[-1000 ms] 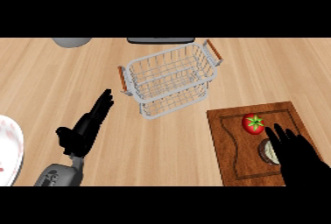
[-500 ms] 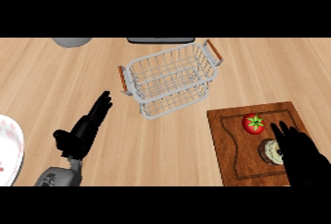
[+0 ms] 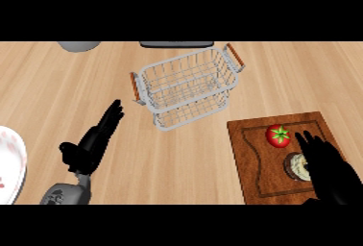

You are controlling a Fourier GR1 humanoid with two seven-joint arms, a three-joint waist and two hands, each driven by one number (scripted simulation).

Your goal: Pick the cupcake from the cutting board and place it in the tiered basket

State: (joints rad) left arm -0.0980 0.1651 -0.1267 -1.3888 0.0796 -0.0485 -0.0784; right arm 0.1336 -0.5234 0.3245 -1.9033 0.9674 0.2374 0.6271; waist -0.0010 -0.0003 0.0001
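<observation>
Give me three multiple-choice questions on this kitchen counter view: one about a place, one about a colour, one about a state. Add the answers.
1. Where is the cupcake?
A. On the cutting board, next to the tomato
B. Inside the tiered basket
C. Balanced on the tomato

2. What colour are the tiered basket's handles?
A. Blue
B. Orange-brown
C. Green

3. How is the left hand?
A. Curled round the cupcake
B. Gripping a basket handle
C. Open, fingers straight, holding nothing

Answers:
1 A: the cupcake sits on the board just below the tomato, partly hidden by the right hand.
2 B: both handles on the wire rim show orange-brown.
3 C: the left hand's fingers are straight, and it is away from both the basket and the board.
</observation>
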